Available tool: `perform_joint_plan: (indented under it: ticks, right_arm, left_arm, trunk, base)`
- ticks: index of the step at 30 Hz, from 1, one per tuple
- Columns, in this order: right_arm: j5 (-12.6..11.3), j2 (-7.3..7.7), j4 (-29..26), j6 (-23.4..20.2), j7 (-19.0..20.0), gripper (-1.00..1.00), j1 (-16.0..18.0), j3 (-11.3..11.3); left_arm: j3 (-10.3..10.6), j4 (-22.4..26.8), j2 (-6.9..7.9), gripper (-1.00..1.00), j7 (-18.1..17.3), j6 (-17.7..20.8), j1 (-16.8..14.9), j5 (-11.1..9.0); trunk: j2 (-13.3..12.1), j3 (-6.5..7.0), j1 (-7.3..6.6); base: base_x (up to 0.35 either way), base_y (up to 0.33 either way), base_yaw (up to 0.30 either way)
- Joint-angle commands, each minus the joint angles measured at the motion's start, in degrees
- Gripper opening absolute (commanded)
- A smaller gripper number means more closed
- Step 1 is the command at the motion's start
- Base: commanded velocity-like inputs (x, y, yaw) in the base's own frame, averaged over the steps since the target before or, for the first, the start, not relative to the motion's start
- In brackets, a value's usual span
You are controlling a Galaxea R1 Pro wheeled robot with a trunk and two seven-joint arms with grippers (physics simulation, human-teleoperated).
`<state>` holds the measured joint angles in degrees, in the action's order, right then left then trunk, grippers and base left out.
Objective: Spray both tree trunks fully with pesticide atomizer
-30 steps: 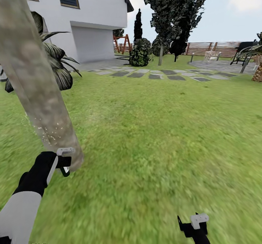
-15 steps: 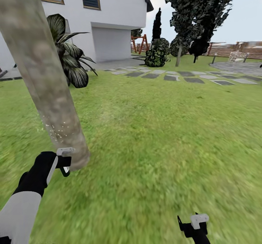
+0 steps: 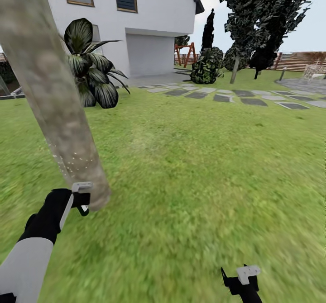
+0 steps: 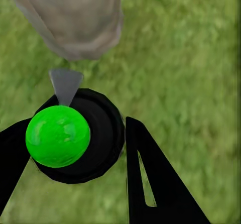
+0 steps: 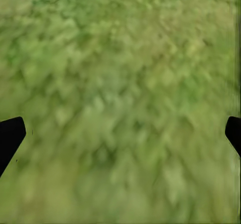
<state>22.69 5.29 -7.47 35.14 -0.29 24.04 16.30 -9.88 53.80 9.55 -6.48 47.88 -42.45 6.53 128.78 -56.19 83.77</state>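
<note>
A thick mottled grey-beige tree trunk (image 3: 54,113) leans across the left of the head view, its foot in the grass. White specks dot its lower part. My left gripper (image 3: 80,200) is right beside the base of the trunk, shut on the pesticide atomizer (image 4: 75,138). The atomizer has a black round body, a bright green ball on top and a grey nozzle that points at the trunk (image 4: 75,18). My right gripper (image 3: 242,279) hangs low at the right over bare lawn. It is open, with nothing between its fingertips (image 5: 10,138).
A white house stands behind the trunk, with a dark broad-leaved plant (image 3: 93,74) at its wall. Grey stepping stones (image 3: 226,96) cross the lawn farther off. Dark narrow trees (image 3: 267,18), a round bush (image 3: 206,68) and a brown slat fence (image 3: 299,61) are far away. Open grass lies to the right.
The whole picture has slid to the right, so the camera has turned left. Both arms keep their places in the view, and the left gripper stays at the foot of the trunk.
</note>
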Motion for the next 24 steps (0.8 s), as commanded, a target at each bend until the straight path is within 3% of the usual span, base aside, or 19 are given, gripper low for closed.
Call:
perform_joint_plan:
  ticks: [1, 6, 11, 18, 22, 24]
  right_arm:
    - [0.6, -0.01, 0.1, 0.2, 0.0, 1.00, 0.0, 0.5]
    - [0.6, -0.01, 0.1, 0.2, 0.0, 1.00, 0.0, 0.5]
    - [0.6, -0.01, 0.1, 0.2, 0.0, 1.00, 0.0, 0.5]
    - [0.6, -0.01, 0.1, 0.2, 0.0, 1.00, 0.0, 0.5]
    - [0.6, -0.01, 0.1, 0.2, 0.0, 1.00, 0.0, 0.5]
    - [0.6, -0.01, 0.0, 0.2, 0.0, 1.00, 0.0, 0.5]
  left_arm:
    - [0.0, 0.1, -0.04, -1.00, -0.5, 0.2, -0.1, 0.7]
    - [0.0, 0.1, 0.58, -1.00, -0.6, 0.5, -0.5, 0.7]
    - [0.0, 0.5, 0.27, -1.00, -0.6, 0.7, -1.3, 0.8]
    - [-0.1, 1.0, 1.19, -1.00, -0.6, 0.9, -2.3, 0.8]
    - [-0.1, 1.0, 1.36, -1.00, -0.6, 4.2, -6.6, 0.9]
    - [-0.1, 1.0, 2.08, -1.00, -0.6, 4.7, -7.0, 0.9]
  trunk:
    - [0.0, -0.05, 0.00]
    - [0.0, -0.05, 0.00]
    - [0.0, -0.05, 0.00]
    - [0.0, -0.05, 0.00]
    - [0.0, -0.05, 0.00]
    - [0.0, -0.05, 0.00]
  base:
    - [0.082, -0.278, 0.000]
    - [0.093, -0.279, 0.110]
    - [0.135, -0.278, 0.261]
    - [0.178, -0.196, 0.277]
    - [0.017, -0.012, 0.277]
    - [0.001, -0.001, 0.274]
